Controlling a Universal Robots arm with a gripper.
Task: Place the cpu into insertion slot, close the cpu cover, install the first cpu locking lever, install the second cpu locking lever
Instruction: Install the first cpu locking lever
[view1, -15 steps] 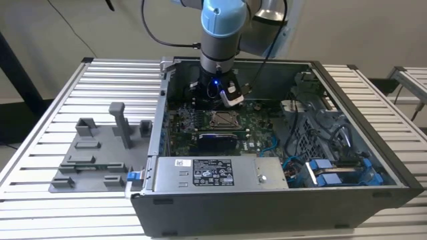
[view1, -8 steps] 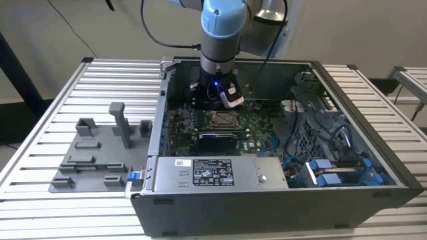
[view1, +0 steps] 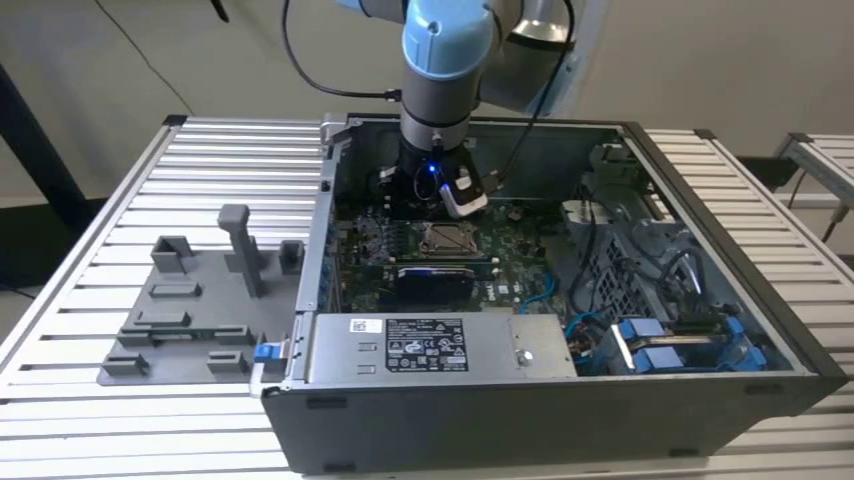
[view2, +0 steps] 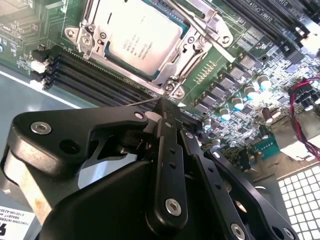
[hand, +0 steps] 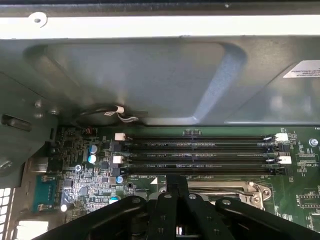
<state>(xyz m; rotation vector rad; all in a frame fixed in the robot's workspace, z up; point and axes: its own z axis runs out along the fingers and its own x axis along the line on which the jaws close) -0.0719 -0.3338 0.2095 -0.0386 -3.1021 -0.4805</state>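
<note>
Though the gripper (view2: 165, 103) is drawn narrow, its two fingers pressed together, we cannot tell whether it pinches anything. One thin silver lever (view2: 145, 102) runs up to its tip and touches it there. In the exterior view the gripper (view1: 463, 205) hangs inside the case, just on the far side of the slot (view1: 446, 250).

The one cpu (view2: 142, 37) lies flat in that slot, silver top up. The one cover (view2: 196, 45) is down around it, so the chip shows through the square window. Just beside the slot, between it and a grey case wall, we count four long black memory sockets (hand: 200, 155) lying side by side. Each of them is empty.

Further out, the blue and grey arm (view1: 441, 60) comes down from above into the open case (view1: 534, 410). One silver power supply (view1: 427, 345) with a label sits along the near wall. The case rests on a slatted table (view1: 120, 200). On the exterior view's left, one grey fixture (view1: 187, 300) with upright pegs lies on the slats just beside the case.
</note>
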